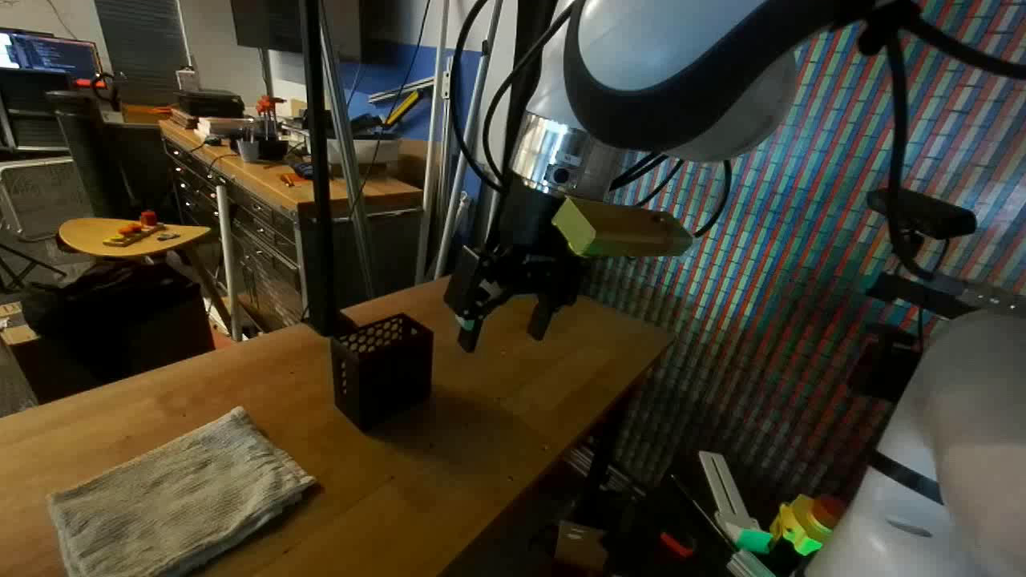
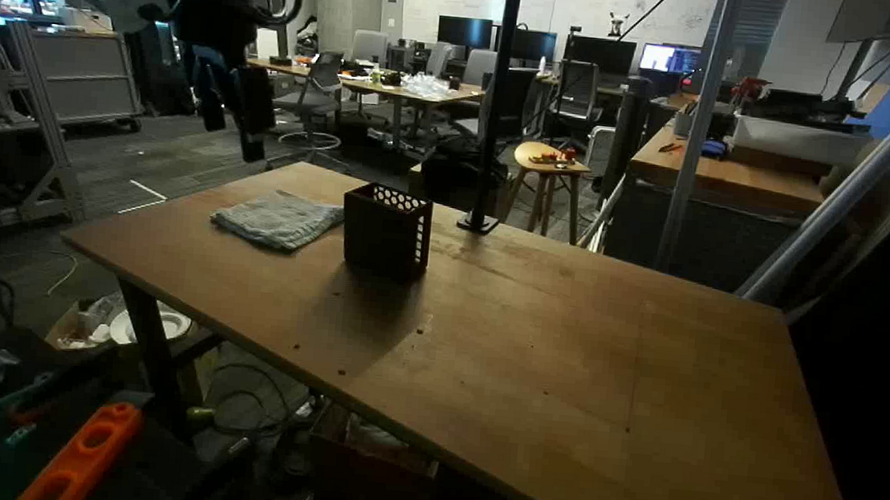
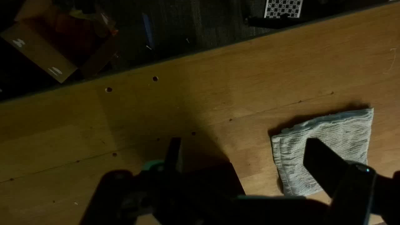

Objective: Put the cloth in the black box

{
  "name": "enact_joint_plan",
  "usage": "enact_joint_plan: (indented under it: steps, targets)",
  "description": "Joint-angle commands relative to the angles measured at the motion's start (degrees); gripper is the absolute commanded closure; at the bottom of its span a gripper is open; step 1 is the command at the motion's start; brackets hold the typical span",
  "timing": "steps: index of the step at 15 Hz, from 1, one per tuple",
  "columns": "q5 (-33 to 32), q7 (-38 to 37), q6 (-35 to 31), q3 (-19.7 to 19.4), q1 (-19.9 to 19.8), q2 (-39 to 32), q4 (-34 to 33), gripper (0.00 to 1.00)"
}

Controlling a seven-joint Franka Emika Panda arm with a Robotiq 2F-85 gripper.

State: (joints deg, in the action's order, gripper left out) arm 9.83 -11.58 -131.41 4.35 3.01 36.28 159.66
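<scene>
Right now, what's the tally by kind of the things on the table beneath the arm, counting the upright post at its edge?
Folded cloth: 1
Black box: 1
Black post: 1
Total: 3

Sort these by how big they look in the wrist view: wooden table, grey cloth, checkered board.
1. Wooden table, by far
2. Grey cloth, partly hidden by the gripper
3. Checkered board, cut off at the top edge

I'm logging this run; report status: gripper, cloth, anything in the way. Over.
Gripper open, empty, above the table. Cloth folded on the table, outside the box. Post near the box might crowd the approach.
</scene>
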Motion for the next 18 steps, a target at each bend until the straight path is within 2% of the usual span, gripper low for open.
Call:
enact_joint_plan:
  steps: [1,12,15,18]
  targets:
    - [0.0,0.0,0.2,0.0,-0.1,0.0,-0.2,0.0]
    - [0.0,0.0,0.2,0.0,-0.1,0.0,-0.3,0.0]
    - [0.3,-0.9,-0.7,1.8,1.1,-4.3,-3.7,0.0]
    - [-0.2,-1.6,-2.4,4.8,2.8,-13.0,-10.7,0.0]
